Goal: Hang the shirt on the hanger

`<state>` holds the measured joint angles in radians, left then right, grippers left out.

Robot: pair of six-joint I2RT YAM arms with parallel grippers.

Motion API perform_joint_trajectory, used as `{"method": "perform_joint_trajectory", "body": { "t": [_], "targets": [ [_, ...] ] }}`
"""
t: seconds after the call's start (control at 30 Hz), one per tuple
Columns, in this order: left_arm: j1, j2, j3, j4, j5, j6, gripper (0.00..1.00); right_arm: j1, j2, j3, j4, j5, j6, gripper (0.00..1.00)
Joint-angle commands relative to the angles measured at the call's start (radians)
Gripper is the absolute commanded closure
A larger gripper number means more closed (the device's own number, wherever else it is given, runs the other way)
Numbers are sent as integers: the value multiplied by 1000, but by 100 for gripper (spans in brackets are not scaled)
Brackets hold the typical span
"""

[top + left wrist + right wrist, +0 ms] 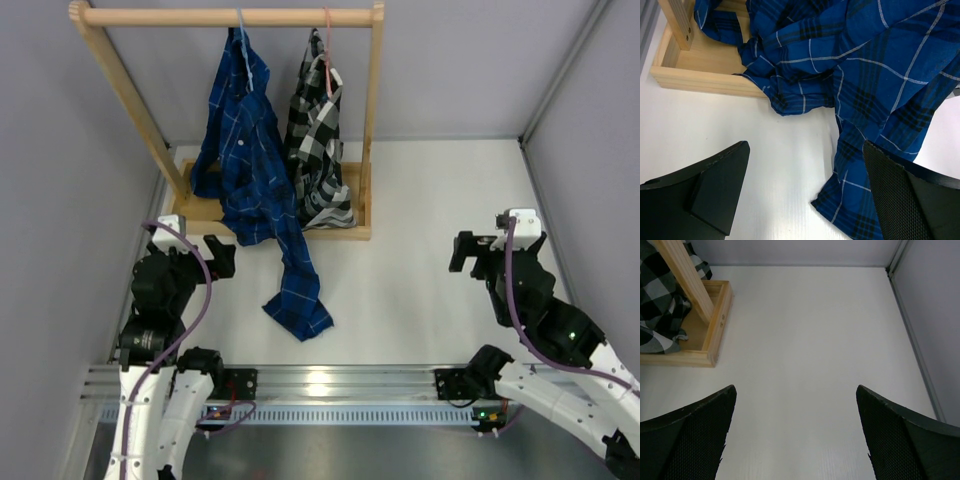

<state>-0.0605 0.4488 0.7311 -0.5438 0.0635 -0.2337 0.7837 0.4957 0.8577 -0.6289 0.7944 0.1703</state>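
Shirt (pixel 248 170) hangs from hanger (pixel 240 24) on the rail (pixel 170 17), upper left, tail trailing onto the tabletop (pixel 430 200); left gripper (pixel 805 172) and right gripper (pixel 795 425) released, empty; hanging looks done, next move likely just verifying shoulder seating.
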Motion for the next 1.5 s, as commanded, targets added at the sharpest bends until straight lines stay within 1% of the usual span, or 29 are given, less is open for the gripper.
{"method": "perform_joint_trajectory", "body": {
  "t": [0.0,0.2,0.3,0.4,0.5,0.6,0.73,0.8,0.87,0.93,1.1,1.37,1.47],
  "targets": [
    [7,2,10,35,-2,8,2,-12,23,23,32,26,11,1],
    [8,25,16,35,-24,2,2,-12,26,18,34,16,17,1],
    [8,40,19,35,-13,4,2,-12,20,12,34,-10,20,1],
    [10,47,22,35,-21,10,2,-12,23,17,21,8,29,1],
    [37,54,28,35,-16,11,2,-23,41,29,17,43,37,0],
    [53,57,28,35,-1,16,2,-47,61,53,0,26,49,1],
    [53,45,25,33,-89,20,2,-70,61,66,-43,-24,51,0],
    [53,33,22,35,-68,17,2,-70,40,63,-54,-26,48,1],
    [54,28,19,35,-10,16,2,-70,15,50,-60,-18,32,1],
    [53,19,16,35,4,14,2,-69,-26,32,-58,-14,23,1],
    [53,5,16,35,-17,13,2,-70,-89,17,-66,-35,3,1],
    [54,-13,16,35,-24,13,2,-72,-128,4,-72,-50,-9,1],
    [53,-18,16,34,-19,10,2,-70,-118,6,-71,-69,-15,1]
  ]
}}
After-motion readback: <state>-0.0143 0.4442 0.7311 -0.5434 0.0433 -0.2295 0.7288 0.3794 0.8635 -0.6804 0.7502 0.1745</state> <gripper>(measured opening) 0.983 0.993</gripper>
